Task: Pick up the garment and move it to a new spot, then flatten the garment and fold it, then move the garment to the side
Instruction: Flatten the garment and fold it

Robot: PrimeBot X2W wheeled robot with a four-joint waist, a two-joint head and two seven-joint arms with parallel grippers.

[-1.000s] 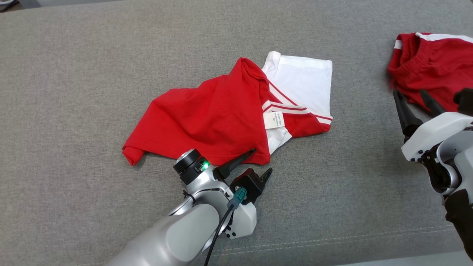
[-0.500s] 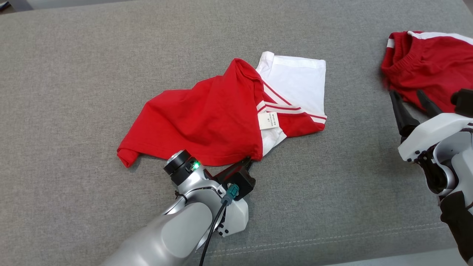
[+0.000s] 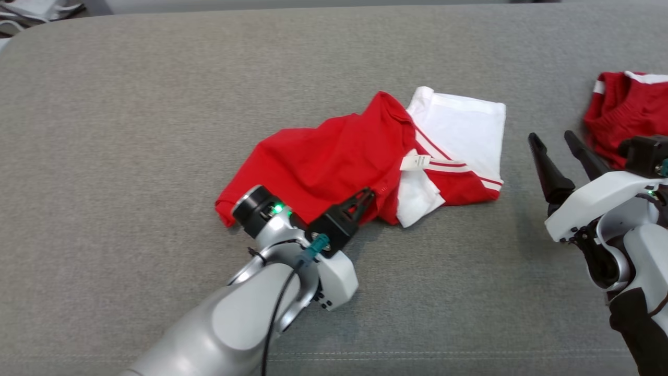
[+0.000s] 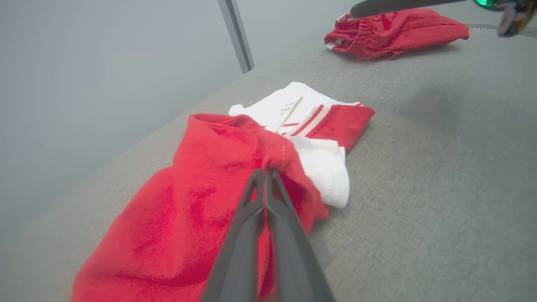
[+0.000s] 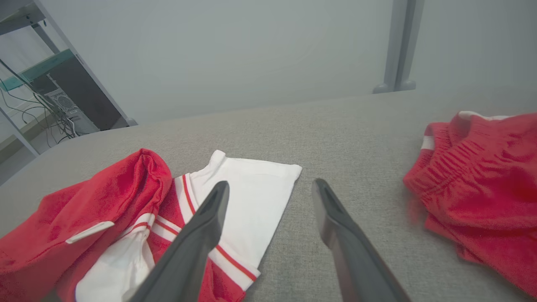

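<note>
Pinching the near hem of the crumpled red shirt (image 3: 334, 162) on the table (image 3: 130, 130), the left tool (image 3: 365, 198) had squeezed together on just a little cloth, which could slip free if pulled fast, while the right tool (image 3: 550, 137) gaped wide, empty.

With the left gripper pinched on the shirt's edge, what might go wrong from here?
1. The left gripper is shut on only a thin fold at the red edge of the red-and-white T-shirt; it may slip out on lifting.
2. The shirt lies bunched, red over white; lifted by one point it could twist, hard to flatten.
3. The open right gripper hovers near the red shorts and could snag them.
</note>
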